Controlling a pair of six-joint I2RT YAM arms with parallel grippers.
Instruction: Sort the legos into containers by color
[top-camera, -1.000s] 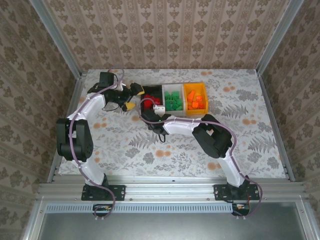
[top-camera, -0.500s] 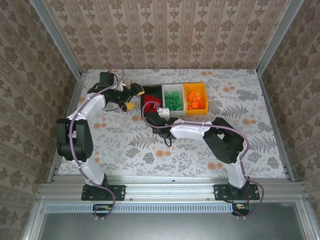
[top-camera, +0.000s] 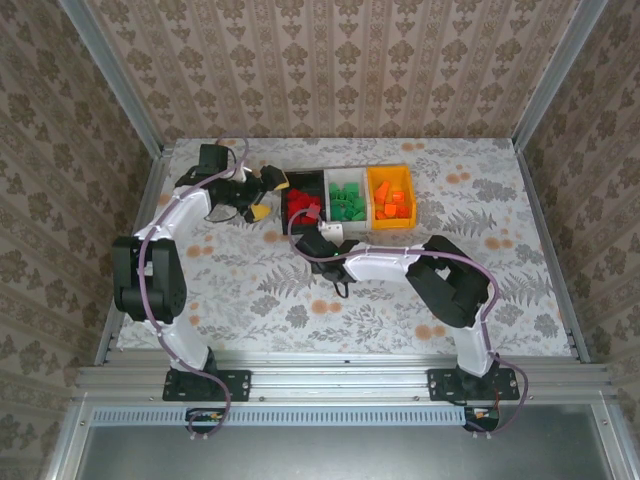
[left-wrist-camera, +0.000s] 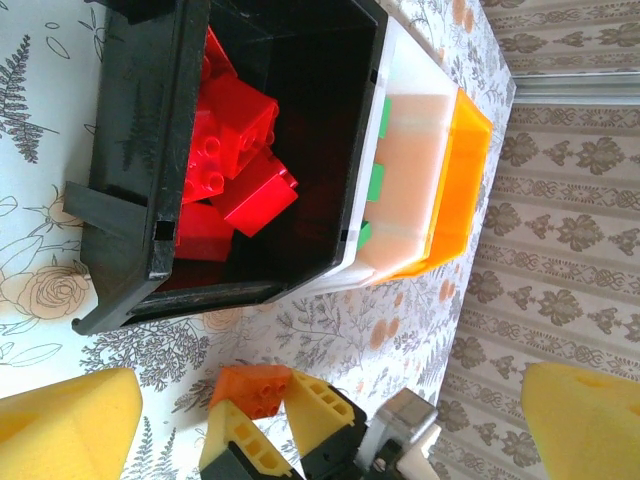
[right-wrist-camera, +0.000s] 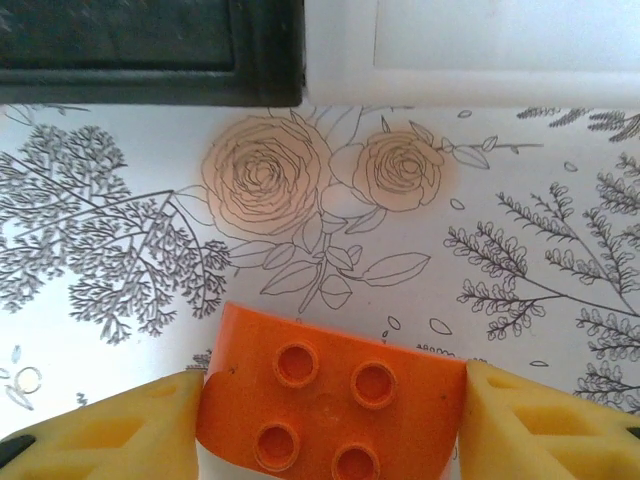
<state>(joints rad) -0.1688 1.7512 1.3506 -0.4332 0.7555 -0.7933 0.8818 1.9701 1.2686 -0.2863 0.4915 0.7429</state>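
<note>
Right claw (right-wrist-camera: 326, 432) gripping orange brick (right-wrist-camera: 330, 385), red bricks (left-wrist-camera: 235, 150) in black bin (left-wrist-camera: 130, 190)

Three open-top bins stand in one tight row, long sides touching. The black bin (top-camera: 303, 180) is at the left end, with a heap of red bricks (top-camera: 300, 208) inside. Right against it is the white bin (top-camera: 346, 171) with green bricks (top-camera: 347, 204), and beyond that the orange-yellow bin (top-camera: 392, 225) with orange bricks (top-camera: 392, 204). A single orange brick (right-wrist-camera: 330, 405), four studs facing up, sits just in front of the black bin's near wall, by its seam with the white bin. The right gripper (right-wrist-camera: 330, 425) pinches its sides between yellow pads (right-wrist-camera: 110, 425).
</note>
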